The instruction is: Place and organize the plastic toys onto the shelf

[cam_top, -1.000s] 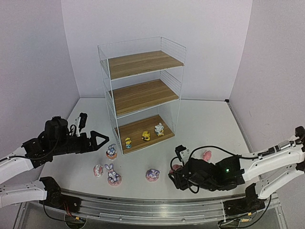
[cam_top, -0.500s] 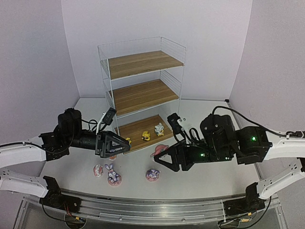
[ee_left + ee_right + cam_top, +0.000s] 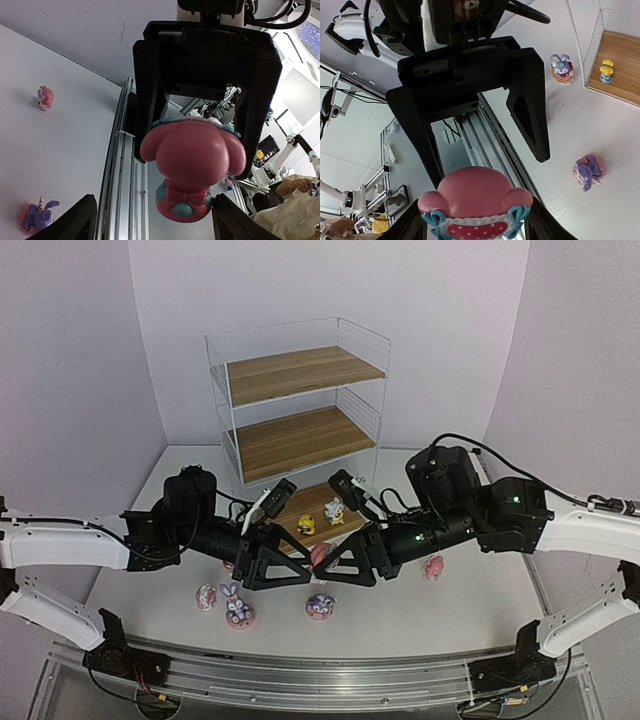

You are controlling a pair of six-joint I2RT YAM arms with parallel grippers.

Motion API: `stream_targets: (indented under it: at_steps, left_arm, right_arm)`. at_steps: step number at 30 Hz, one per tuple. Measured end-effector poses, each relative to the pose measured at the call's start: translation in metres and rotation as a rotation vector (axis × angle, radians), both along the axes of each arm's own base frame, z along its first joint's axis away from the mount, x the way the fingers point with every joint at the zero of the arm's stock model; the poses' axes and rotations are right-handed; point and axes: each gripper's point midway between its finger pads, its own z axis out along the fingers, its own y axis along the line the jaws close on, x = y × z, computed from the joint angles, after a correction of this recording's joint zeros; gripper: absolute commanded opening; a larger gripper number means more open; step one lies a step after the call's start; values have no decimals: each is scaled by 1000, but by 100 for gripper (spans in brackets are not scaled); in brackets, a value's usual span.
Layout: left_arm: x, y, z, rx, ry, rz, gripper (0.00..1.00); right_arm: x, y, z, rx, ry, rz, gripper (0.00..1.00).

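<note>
In front of the shelf (image 3: 300, 410), up off the bench (image 3: 450, 500), the pink bow-tie toy (image 3: 320, 556) is pinched tight in the right claw (image 3: 328, 568). Left claw (image 3: 304, 570) faces it tip to tip, spread wide, holding nothing. Yellow toy (image 3: 307, 525) sits on the shelf's bottom board (image 3: 300, 502).

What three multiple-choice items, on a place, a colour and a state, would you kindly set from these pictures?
1. The small yellow toy stands on which board of the shelf?
A top
B middle
C bottom

2. The toy held in the right hand is mostly:
A green
B pink
C black

3. The left hand is:
A open
B shut on a bunny
C shut on the shelf wire

Answers: 1 C, it stands on the lowest board; 2 B, its rounded head is pink; 3 A, its fingers stand wide apart.
</note>
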Motion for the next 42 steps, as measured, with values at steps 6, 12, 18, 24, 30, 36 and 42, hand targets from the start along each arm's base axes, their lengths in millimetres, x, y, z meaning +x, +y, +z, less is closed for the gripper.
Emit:
stream_targets:
  at_steps: [6, 12, 18, 24, 30, 36, 42]
  left_arm:
    - [1, -5, 2, -18, 0, -13, 71]
    - [-1, -10, -2, -24, 22, -43, 64]
    - [-5, -12, -2, -34, 34, -79, 46]
    - [-7, -12, 3, -57, 34, -99, 24]
    - [-6, -14, 1, -53, 54, -99, 0]
    - [2, -18, 12, -98, 40, -44, 0]
    - [12, -20, 19, -143, 42, 21, 0]
  right_arm:
    - [2, 3, -5, -16, 5, 9, 30]
    - [6, 4, -10, -30, -5, -8, 30]
    - [14, 4, -8, -33, -30, -46, 30]
    - [15, 5, -3, -23, -37, -50, 32]
    - [16, 5, -4, -30, -36, -57, 73]
    - [32, 6, 3, 13, -63, -149, 83]
    - [37, 0, 14, 131, -106, -195, 83]
